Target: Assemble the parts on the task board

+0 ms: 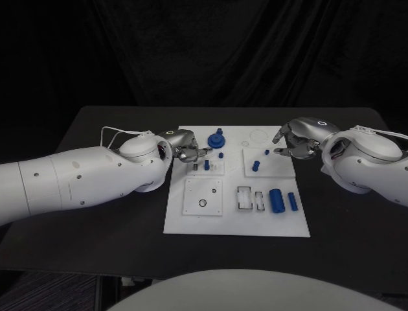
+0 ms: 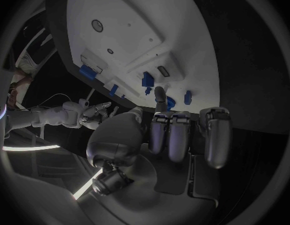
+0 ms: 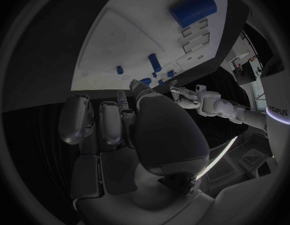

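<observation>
The white task board (image 1: pixel 260 223) lies in the middle of the black table. At its far end stand a blue knob (image 1: pixel 216 139), a small blue peg (image 1: pixel 222 155), a blue piece (image 1: pixel 207 166) and another blue peg (image 1: pixel 256 166). Near the right edge lie a thick blue cylinder (image 1: pixel 276 201) and a thin blue bar (image 1: pixel 293 202). My left hand (image 1: pixel 187 151) hovers at the board's far left, fingers loosely bent, one finger (image 2: pixel 160 97) reaching toward the blue pieces (image 2: pixel 147 79). My right hand (image 1: pixel 294 145) hovers over the far right, beside the peg (image 3: pixel 154 61), holding nothing.
Shallow rectangular recesses (image 1: pixel 245 197) and a raised square plate with a round hole (image 1: pixel 203 196) mark the board's near half. Bare black table (image 1: pixel 102 227) surrounds the board, and a black curtain hangs behind.
</observation>
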`<state>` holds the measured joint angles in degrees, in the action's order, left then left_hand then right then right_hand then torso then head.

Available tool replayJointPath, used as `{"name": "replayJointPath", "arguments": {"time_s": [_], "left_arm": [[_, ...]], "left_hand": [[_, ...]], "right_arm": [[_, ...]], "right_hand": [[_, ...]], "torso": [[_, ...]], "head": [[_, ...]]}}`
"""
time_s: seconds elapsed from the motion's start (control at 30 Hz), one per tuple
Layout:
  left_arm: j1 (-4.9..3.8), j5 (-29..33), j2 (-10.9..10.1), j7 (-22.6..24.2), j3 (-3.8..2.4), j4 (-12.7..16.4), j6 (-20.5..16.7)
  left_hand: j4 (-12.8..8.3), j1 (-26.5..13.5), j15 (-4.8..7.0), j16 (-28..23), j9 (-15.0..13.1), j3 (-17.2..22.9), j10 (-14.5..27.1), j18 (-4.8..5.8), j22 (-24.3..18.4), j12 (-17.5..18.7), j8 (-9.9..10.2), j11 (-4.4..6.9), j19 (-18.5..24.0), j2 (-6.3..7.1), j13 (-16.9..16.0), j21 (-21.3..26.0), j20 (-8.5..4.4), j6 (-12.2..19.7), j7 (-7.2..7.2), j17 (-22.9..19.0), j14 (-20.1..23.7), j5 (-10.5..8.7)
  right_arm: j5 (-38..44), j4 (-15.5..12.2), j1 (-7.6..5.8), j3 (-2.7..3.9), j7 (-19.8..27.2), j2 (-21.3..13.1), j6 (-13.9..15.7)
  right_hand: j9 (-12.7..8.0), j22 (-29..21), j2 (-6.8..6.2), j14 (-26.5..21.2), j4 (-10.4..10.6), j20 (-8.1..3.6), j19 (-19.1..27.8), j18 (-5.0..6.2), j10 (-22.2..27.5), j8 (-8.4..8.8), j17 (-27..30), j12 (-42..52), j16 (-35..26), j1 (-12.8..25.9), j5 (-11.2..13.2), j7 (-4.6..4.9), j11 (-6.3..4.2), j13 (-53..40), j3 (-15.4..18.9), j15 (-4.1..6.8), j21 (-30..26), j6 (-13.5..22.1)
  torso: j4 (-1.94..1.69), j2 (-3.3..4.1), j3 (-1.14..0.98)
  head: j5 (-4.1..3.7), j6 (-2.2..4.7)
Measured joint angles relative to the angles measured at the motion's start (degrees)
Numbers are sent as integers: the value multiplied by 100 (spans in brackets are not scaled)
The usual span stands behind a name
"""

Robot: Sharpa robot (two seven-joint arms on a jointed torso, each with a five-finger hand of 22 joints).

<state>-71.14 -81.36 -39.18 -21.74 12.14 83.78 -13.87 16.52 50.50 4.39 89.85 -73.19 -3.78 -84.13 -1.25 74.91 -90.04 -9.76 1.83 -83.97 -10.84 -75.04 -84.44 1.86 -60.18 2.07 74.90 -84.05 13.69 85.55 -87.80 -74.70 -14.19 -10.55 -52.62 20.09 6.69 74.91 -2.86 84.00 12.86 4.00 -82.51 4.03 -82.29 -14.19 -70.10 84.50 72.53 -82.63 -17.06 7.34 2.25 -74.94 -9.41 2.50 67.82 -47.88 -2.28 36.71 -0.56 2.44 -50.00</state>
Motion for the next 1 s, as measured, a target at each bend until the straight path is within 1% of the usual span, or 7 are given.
{"name": "replayJointPath", "arguments": {"time_s": [0.17, 0.27, 0.6, 0.7, 0.77, 0.87, 1.0], "left_arm": [[-7, 437, -4, 30, -1, 5, 185], [-77, 906, 37, 42, 6, -94, 439], [-640, 2526, 444, -9, 1, -970, 1769], [-726, 2828, 540, 15, -2, -1218, 2104], [-768, 3038, 587, 134, -3, -1390, 2330], [-795, 3176, 606, 437, -2, -1522, 2509], [-802, 3181, 654, 748, 1, -1565, 2622]], "left_hand": [[0, 589, 0, 0, 26, -31, 12, 0, 0, 0, 103, -12, -3, 89, 0, 0, 3, 166, 39, 0, 0, 107], [-16, 868, -5, 0, 81, -47, 10, 1, 0, 0, 173, -32, 0, 109, 0, -11, 42, 265, 76, 0, 5, 226], [-30, 1735, -114, 0, 544, -11, 10, 0, 0, -4, 527, -157, -10, 100, -7, -100, 135, 625, 233, 4, 10, 420], [-69, 1984, -155, 0, 651, 87, 27, 0, 0, -27, 527, -178, 10, 83, -11, -124, 155, 645, 253, 4, 10, 85], [-103, 2154, -155, 0, 704, 159, 32, 0, 0, -37, 527, -196, -4, 102, -13, -222, 169, 645, 254, 4, 10, -463], [-58, 2266, -157, 0, 793, 227, 23, 0, 0, -22, 527, -209, -21, 126, -13, -371, 186, 640, 252, 4, 9, -956], [22, 1861, -205, 0, 875, -14, 31, 0, 0, 21, 456, -217, -1, -3, -9, -424, 206, 404, 241, 4, 21, -999]], "right_arm": [[-9, -15, 0, 0, -6, -22, 3], [-14, -23, 0, 0, -12, -29, 6], [-24, -60, 0, 1, -41, -44, 24], [-26, -63, 0, 1, -53, -44, 30], [-28, -65, 0, 1, -64, -38, 35], [-29, -80, 0, 1, -75, -31, 43], [-31, -91, -1, 1, -81, -38, 52]], "right_hand": [[-8, 0, 0, 0, 17, 0, 0, 0, 0, 0, 6, 0, 0, 0, -3, 0, 0, 0, -17, 0, -26, 0], [-13, 0, 0, 0, 17, 0, 0, 0, 0, 0, 6, 0, 0, 0, -27, 0, 0, 1, -17, 0, -27, 0], [-12, 4, 0, 0, 17, 0, 0, 0, 0, 0, 6, 0, 0, 0, -26, 0, 0, 1, -17, 0, -27, 0], [-12, 4, 0, 0, 17, 0, 0, 0, 0, 0, 10, 0, 0, 0, -26, 0, 0, 1, -17, 0, -26, 0], [-12, 4, 0, 0, 17, 0, 0, 0, 0, 0, 11, 0, 0, 0, -26, 0, 0, 1, -17, 0, -27, 0], [-12, 3, 0, 0, 17, 0, 0, 0, 0, 0, 11, 0, 0, 0, -26, 0, 0, 1, -17, 0, -26, 0], [-12, 3, 0, 0, 33, 0, 0, 0, 0, 0, 11, -22, 0, 0, -47, 0, 0, 2, -33, 0, -26, 0]], "torso": [[1, 0, -2], [2, -1, -2], [3, -15, -9], [14, -24, -20], [25, -30, -30], [35, -37, -41], [57, -40, -58]], "head": [[3, 0], [12, 0], [2, 0], [1, 0], [-2, 0], [-5, 0], [37, 0]]}}
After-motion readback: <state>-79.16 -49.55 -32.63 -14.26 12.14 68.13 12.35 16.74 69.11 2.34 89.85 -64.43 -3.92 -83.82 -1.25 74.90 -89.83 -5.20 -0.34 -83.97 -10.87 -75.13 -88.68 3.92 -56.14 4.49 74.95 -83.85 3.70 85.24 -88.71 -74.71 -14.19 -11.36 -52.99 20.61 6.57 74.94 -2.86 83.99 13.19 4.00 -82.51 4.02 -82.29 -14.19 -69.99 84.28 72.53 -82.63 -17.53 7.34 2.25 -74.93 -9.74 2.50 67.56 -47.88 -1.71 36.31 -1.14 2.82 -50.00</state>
